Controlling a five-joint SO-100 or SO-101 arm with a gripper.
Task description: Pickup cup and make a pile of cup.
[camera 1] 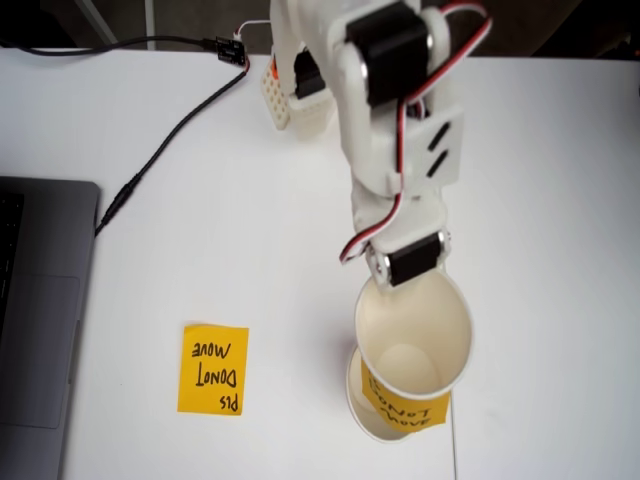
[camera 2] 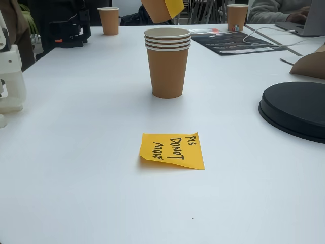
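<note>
Held cup [camera 1: 414,335]: seen from above in a fixed view, cream inside, thin rolled rim, tilted, lifted over the pile of cup [camera 1: 372,415]. Its body covers most of the pile; only a crescent of the pile's rim shows at lower left. An orange sticky note [camera 1: 405,408] shows under/behind the held cup, text half covered, can't tell what it's stuck to.

Gripper [camera 1: 385,288]: at the held cup's far rim, pinching it; fingertips hidden by the black servo and cup wall, so grip detail not readable. Arm white plastic, black servos, red/white wires, reaching down-frame from base at top; base partly cut off.

Other fixed view, low angle: pile of cup [camera 2: 168,62] stands upright on table [camera 2: 76,152], brown kraft outside, three stacked rims visible. Held cup [camera 2: 162,9] at top edge, cropped, a yellow patch on it. Gripper not made out here.

Sticky note "PLS DONOT MOVE" [camera 1: 213,369] flat on white table, one corner curled. Laptop [camera 1: 40,310] cut off at left. Black round disc [camera 2: 297,109] at right, cropped.
</note>
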